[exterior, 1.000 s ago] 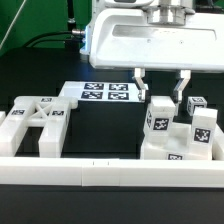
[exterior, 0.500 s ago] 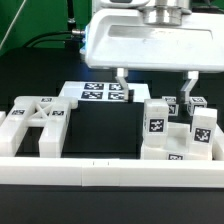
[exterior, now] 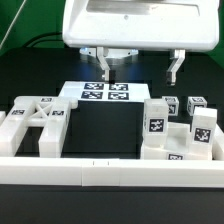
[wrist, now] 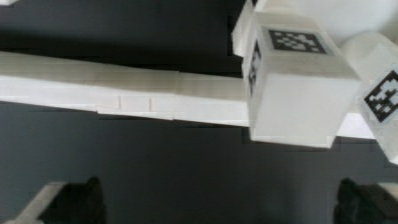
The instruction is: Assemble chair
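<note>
Gripper: the gripper [exterior: 140, 76] hangs high over the table [exterior: 100, 125], above the back of the scene and clear of every part.
Jaws: spread wide, nothing between them, nothing gripped.
Fingers: both dark fingers [exterior: 106, 66] are seen pointing down under the white hand body, well apart from each other. In the wrist view the gripper [wrist: 217, 203] shows as two blurred dark tips with bare dark table between them.
X-braced frame: the X-braced frame [exterior: 35, 122] is seen on the exterior view's left, lying on the table just behind the rail, tags facing up.
Notched block: the notched block [exterior: 178, 135] stands on the exterior view's right, stepped and chunky, with tags on its faces. It is well below the gripper. In the wrist view the notched block [wrist: 294, 90] is seen touching or overlapping the rail [wrist: 125, 92]; which of the two cannot be told.
Small cubes: two small cubes [exterior: 171, 104] sit just behind the notched block, each tagged.
Rail: the long plain white rail [exterior: 90, 172] runs across the front, nearest the camera.
Marker board: the marker board [exterior: 100, 93] lies flat at the back, beneath the gripper's nearer finger in the exterior view.
</note>
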### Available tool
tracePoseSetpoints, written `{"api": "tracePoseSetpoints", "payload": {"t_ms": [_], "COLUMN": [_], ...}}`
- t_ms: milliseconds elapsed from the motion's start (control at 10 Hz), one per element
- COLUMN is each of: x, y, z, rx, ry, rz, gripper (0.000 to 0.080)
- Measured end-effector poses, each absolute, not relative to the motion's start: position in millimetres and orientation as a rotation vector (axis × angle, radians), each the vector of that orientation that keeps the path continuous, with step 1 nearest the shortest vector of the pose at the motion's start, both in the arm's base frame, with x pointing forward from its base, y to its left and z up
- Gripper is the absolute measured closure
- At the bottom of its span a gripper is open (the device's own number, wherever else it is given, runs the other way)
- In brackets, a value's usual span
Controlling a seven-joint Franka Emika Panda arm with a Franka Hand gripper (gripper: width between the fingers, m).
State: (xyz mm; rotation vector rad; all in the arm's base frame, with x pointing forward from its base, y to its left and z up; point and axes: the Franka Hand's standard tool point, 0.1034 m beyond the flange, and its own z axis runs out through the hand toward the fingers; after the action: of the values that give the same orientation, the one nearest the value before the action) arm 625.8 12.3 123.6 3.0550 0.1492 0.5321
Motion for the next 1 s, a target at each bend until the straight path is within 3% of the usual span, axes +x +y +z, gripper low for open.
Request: {"api": "tracePoseSetpoints", "payload": {"t_ms": [400, 800, 1000], "x": [625, 622, 621], "y": [16, 28, 31], "z": [123.5, 120.0, 105.9], "rx": [3.087, 3.156, 3.156], "ry": [0.151, 0.151, 0.136], "rz": [0.423, 0.010, -0.022], "gripper": [0.0151, 0.0151, 0.0151]}}
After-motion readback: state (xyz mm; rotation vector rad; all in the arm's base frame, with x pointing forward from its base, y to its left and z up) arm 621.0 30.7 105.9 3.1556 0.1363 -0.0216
